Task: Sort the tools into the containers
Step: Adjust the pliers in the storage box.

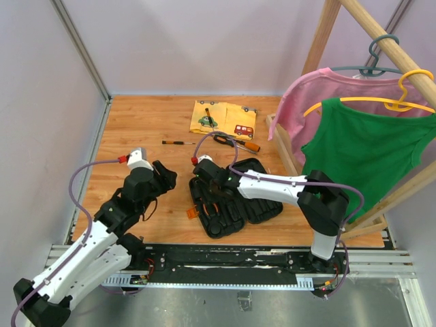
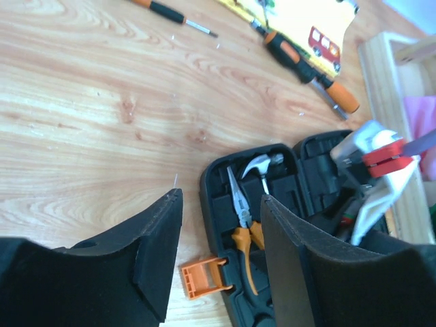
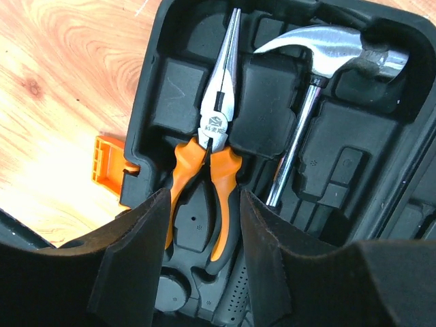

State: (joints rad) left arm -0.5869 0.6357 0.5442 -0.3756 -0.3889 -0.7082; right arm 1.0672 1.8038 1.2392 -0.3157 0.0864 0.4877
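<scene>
Right end effector (image 3: 204,196) hangs open, fingers (image 3: 129,259) astride the pliers (image 3: 216,122) handles. Pliers and hammer (image 3: 327,54) sit in the case (image 3: 170,88) slots. If you lift crooked, a finger could drag the pliers out. Left end effector (image 2: 221,199) is open and empty, beside the case. Screwdrivers (image 2: 293,54) lie on the surface (image 2: 102,102) by the cloth (image 2: 306,20), so a low grab may snag fabric.

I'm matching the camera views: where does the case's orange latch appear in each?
Top external: orange latch at the tool case's left edge, below centre.
Left wrist: bottom centre, left of the pliers' handles.
Right wrist: left-middle, beside the pliers' handles.
Shared landmark: the black tool case.
</scene>
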